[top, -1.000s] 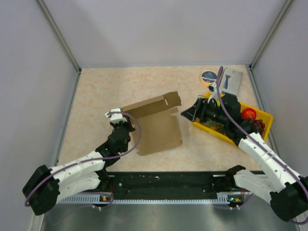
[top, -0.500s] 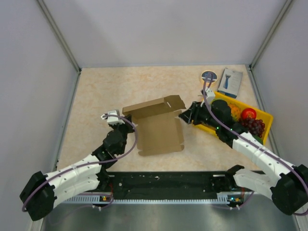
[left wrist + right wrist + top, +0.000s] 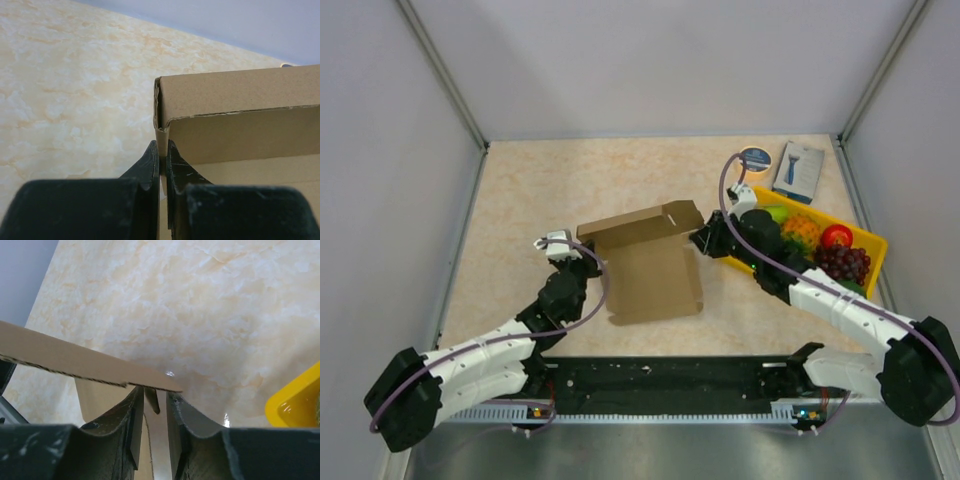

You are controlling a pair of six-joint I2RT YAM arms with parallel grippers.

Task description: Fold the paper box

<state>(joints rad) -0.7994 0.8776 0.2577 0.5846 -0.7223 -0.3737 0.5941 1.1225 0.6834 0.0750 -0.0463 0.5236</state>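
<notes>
The paper box [image 3: 650, 278] is a brown cardboard sheet lying mid-table with its back flap [image 3: 640, 224] raised. My left gripper [image 3: 586, 256] is at its left edge, and in the left wrist view [image 3: 162, 150] it is shut on the thin upright side wall [image 3: 161, 135] at that corner. My right gripper [image 3: 699, 240] is at the box's right rear corner. In the right wrist view [image 3: 154, 396] its jaws straddle a small cardboard tab [image 3: 152, 401] under the flap's edge [image 3: 65, 359]. The tab lies against the left finger, with a gap to the right one.
A yellow tray [image 3: 869, 243] of fruit stands right of the box, under the right arm. A blue-and-white retail box [image 3: 799, 170] and a round tin [image 3: 754, 158] lie at the back right. Grey walls close in the table on three sides.
My right gripper has come down a little at the box's right rear corner, and its jaws have narrowed around the tab. The left gripper has kept its grip.
</notes>
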